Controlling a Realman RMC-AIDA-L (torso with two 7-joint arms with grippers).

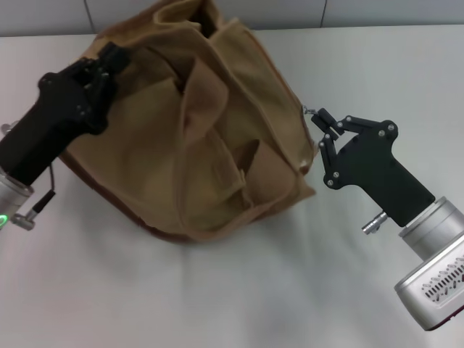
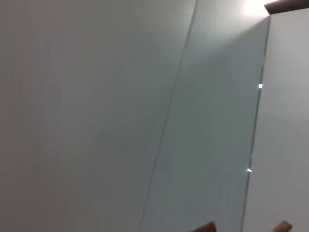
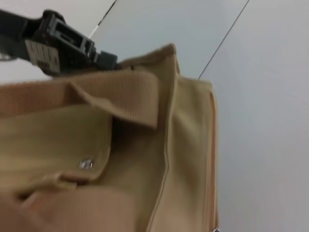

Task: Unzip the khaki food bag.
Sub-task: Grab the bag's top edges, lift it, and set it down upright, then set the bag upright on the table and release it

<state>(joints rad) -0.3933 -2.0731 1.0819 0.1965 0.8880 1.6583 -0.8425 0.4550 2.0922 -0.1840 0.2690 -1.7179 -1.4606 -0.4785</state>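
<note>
A plain white counter (image 1: 232, 290) lay under everything and reached past the right gripper (image 1: 326, 130). Behind the left gripper (image 1: 109, 61), a grey tiled wall (image 1: 43, 14) rose, with thin seams.

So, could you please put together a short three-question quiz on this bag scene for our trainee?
1. True or false: the left gripper is at the khaki food bag, at its upper corner on the robot's left.
2. Which gripper is at the small metal zipper pull? A) left B) right C) neither
3. Fill in: in the right wrist view, the silver ____ button shows on the bag's front pocket.

Key:
1. True; it is at the bag's top edge there.
2. B; the right gripper has its fingertips beside the pull at the bag's edge on the robot's right, jaws close together.
3. snap
</note>
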